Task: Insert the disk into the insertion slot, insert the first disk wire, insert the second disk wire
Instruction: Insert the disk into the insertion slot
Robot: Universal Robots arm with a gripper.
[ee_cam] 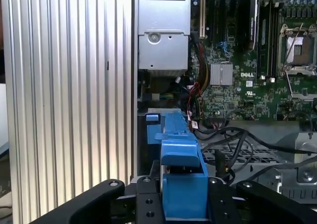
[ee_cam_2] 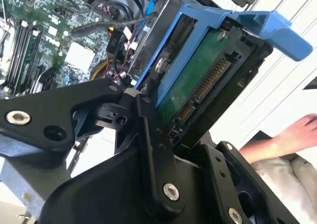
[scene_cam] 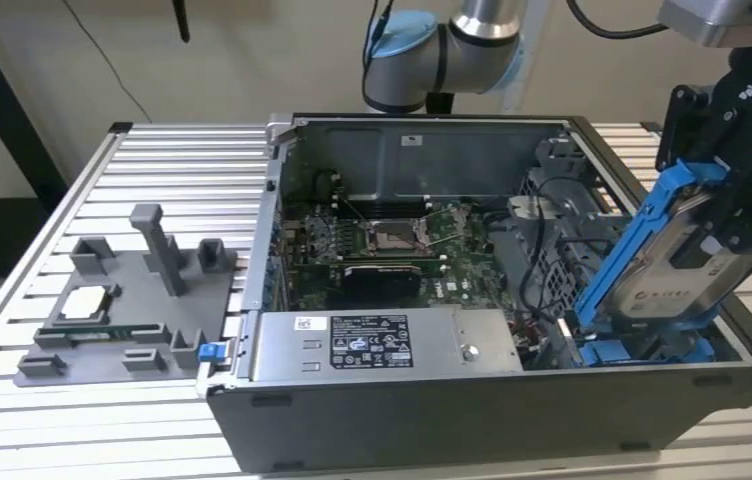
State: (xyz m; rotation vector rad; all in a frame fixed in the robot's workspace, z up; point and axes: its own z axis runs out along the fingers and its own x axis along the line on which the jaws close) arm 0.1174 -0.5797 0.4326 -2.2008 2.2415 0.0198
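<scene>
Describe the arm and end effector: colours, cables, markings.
The arm is silver tubing with pale blue joint caps and black cables alongside. The end effector is matte black, white lettering on its body, with linkage fingers pinned by silver screws.

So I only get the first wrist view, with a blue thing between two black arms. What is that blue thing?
Observer: It belongs to a disk. In the exterior view the pincer is shut on the disk's upper end.
Operator: Is it lying flat in its place?
Observer: No. The exterior view shows it steeply tilted, with its lower end down at the slot, on that view's right.
Operator: Is anybody around?
Observer: Yes, the second wrist view shows a person's hand beyond the disk.
</scene>
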